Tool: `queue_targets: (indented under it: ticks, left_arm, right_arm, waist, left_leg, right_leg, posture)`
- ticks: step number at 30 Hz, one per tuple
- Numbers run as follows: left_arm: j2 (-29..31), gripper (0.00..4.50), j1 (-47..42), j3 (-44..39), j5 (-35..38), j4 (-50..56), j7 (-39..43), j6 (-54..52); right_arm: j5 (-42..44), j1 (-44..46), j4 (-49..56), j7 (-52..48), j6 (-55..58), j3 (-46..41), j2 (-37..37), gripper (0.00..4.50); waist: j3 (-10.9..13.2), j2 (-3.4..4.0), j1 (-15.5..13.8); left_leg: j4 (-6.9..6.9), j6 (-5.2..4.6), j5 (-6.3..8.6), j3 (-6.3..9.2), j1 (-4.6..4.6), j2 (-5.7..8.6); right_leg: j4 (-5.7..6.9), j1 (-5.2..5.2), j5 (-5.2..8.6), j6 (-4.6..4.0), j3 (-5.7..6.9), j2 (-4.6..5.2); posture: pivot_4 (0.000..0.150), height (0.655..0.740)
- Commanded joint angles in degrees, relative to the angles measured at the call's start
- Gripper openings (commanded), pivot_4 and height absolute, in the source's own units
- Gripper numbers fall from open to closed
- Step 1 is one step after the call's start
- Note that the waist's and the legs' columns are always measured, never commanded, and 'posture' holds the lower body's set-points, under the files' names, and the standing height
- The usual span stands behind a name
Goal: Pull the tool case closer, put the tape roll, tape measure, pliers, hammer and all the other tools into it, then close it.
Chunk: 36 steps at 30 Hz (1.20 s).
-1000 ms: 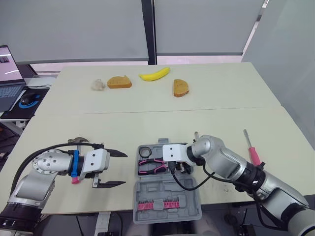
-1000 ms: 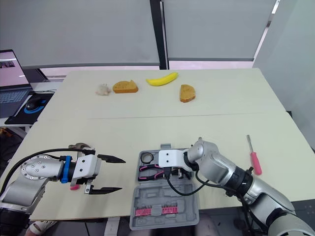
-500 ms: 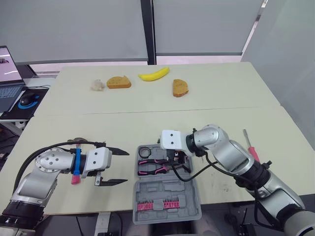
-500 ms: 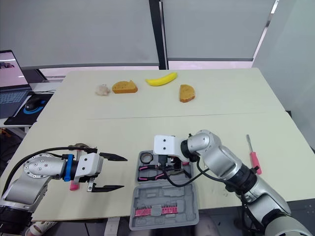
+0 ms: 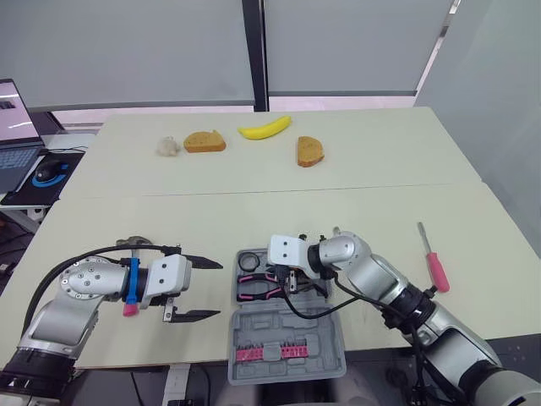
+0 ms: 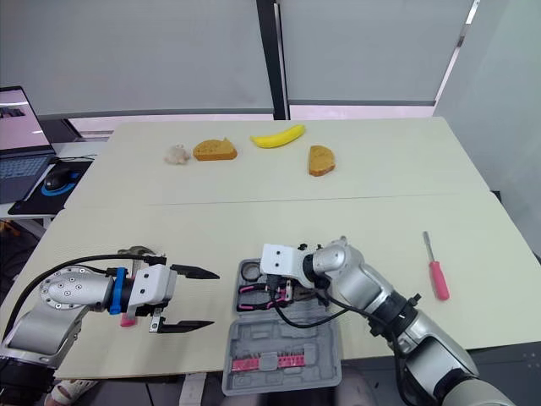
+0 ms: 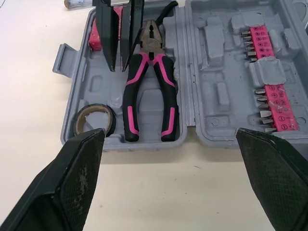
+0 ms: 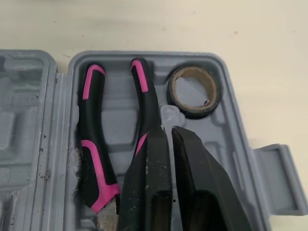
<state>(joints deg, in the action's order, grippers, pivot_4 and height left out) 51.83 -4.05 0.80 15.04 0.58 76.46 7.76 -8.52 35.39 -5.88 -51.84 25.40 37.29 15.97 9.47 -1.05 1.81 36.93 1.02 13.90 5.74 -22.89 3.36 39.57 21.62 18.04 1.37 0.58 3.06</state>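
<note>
The grey tool case [image 5: 292, 326] lies open at the table's near edge. Its far half holds the pink-handled pliers [image 5: 258, 288] and the tape roll [image 5: 248, 262]. My right gripper [image 5: 286, 283] hangs just over that half beside the pliers' handles [image 8: 94, 144], fingers shut with nothing between them. A small pink object [image 7: 94, 37] sits in the case behind those fingers. My left gripper [image 5: 199, 289] hangs open above the table left of the case. Behind it lies the hammer [image 5: 128, 309] with a pink handle. A pink screwdriver [image 5: 432, 258] rests far right.
A pink strip of bits [image 5: 270, 352] fills the case's near half. A banana [image 5: 265, 128], two bread slices [image 5: 205, 141] [image 5: 310, 151] and a pale lump [image 5: 169, 146] lie at the back. A laptop and mouse [image 5: 49, 173] sit on a side table to the left.
My right gripper has shifted a little leftward, still above the pliers. The left gripper has stayed open in about the same place.
</note>
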Motion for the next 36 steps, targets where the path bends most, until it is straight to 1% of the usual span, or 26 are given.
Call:
queue_targets:
  ticks: [1,8,12,16,20,24,27,30,33,34,36]
  left_arm:
    - [0.42,4.50,0.20,-1.15,0.84,2.21,-0.58,-0.30]
    - [1.21,4.50,0.36,-0.95,0.90,3.33,-0.60,-2.27]
    - [1.69,4.50,0.81,-1.16,1.06,3.79,-0.40,-3.17]
    - [2.48,4.50,1.74,-1.51,0.86,4.03,-0.66,-4.76]
    - [2.45,4.50,1.88,-2.20,-1.50,1.03,-4.16,-5.95]
    - [1.84,4.50,2.52,-3.59,-0.65,0.77,-6.53,-7.64]
    - [1.74,4.50,3.85,-4.41,-0.13,0.68,-7.38,-8.41]
    - [1.86,4.50,5.79,-4.84,1.02,1.21,-6.31,-8.65]
    - [1.78,3.92,8.35,-4.42,0.25,0.05,-5.31,-4.95]
    - [1.57,3.60,8.83,-3.55,-0.85,-1.25,-5.11,-3.05]
    - [1.39,2.93,9.37,-1.91,-2.72,-3.42,-4.55,-0.53]
  right_arm:
    - [-1.57,-0.08,-1.75,0.68,-1.57,0.81,-0.92,0.04]
    - [-6.23,-1.88,-8.02,-0.05,-5.21,4.28,0.30,0.04]
    - [-7.31,-2.83,-8.23,-0.05,-7.67,4.24,0.50,0.04]
    - [-5.08,-2.51,-5.39,2.28,-10.40,-0.36,-1.74,0.04]
    - [-0.13,-3.41,3.45,1.43,-7.89,-7.30,-1.38,0.04]
    - [5.27,-6.46,13.72,-1.14,-7.10,-14.23,3.97,0.04]
    - [8.54,-11.32,20.54,-3.78,-8.27,-19.73,11.27,0.04]
    - [10.39,-16.06,24.51,-7.37,-7.72,-22.47,18.86,0.04]
    - [11.72,-25.36,26.33,-9.47,-8.73,-27.51,27.21,0.00]
    - [11.77,-28.91,26.02,-10.21,-9.84,-28.69,29.75,0.00]
    - [11.61,-33.46,25.46,-10.27,-11.61,-29.20,32.22,0.00]
  waist:
    - [0.00,0.00,0.00]
    - [-0.04,0.00,0.01]
    - [-0.09,0.02,0.00]
    - [-0.10,0.02,-0.01]
    - [-0.07,0.06,-0.02]
    - [-0.07,0.06,-0.16]
    - [-0.07,0.05,-0.51]
    - [-0.06,0.06,-0.50]
    - [-0.05,0.06,-0.38]
    - [-0.05,0.06,-0.43]
    - [-0.05,0.07,-0.53]
  left_leg:
    - [0.00,0.00,0.00,-0.01,0.00,0.00]
    - [-0.01,0.00,0.00,-0.04,0.12,0.00]
    - [-0.05,0.00,0.00,-0.03,0.34,0.00]
    - [-0.08,-0.01,0.01,-0.02,0.46,-0.01]
    - [-0.08,0.00,0.01,-0.03,0.36,-0.02]
    - [-0.01,0.00,0.00,0.00,0.09,-0.01]
    - [-0.02,0.00,0.01,0.03,0.07,0.01]
    - [-0.05,-0.01,0.01,0.01,0.05,0.03]
    - [-0.08,-0.02,0.02,0.00,0.02,-0.01]
    - [-0.09,-0.02,0.02,0.00,0.02,-0.02]
    - [-0.13,-0.02,0.02,-0.01,0.03,-0.03]
  right_leg:
    - [0.01,0.02,0.00,0.00,-0.01,0.00]
    - [0.07,0.05,0.00,0.00,-0.02,-0.01]
    - [0.04,-0.04,0.01,-0.01,-0.02,-0.01]
    - [-0.02,-0.18,0.02,-0.02,-0.01,-0.01]
    - [0.01,-0.19,0.02,-0.02,-0.04,-0.02]
    - [0.06,-0.06,0.02,-0.02,-0.03,-0.01]
    - [-0.11,-0.11,0.02,-0.02,0.01,0.02]
    - [-0.25,-0.24,0.02,-0.02,0.01,0.04]
    - [-0.27,-0.24,0.02,-0.02,0.03,0.04]
    - [-0.28,-0.25,0.02,-0.03,0.04,0.04]
    - [-0.39,-0.31,0.04,-0.05,0.07,0.05]
  posture:
    - [0.150,0.7400]
    - [0.150,0.7400]
    - [0.150,0.7400]
    - [0.150,0.7400]
    - [0.150,0.7400]
    - [0.150,0.7400]
    - [0.150,0.7400]
    - [0.150,0.7400]
    - [0.150,0.7400]
    - [0.150,0.7400]
    - [0.150,0.7400]
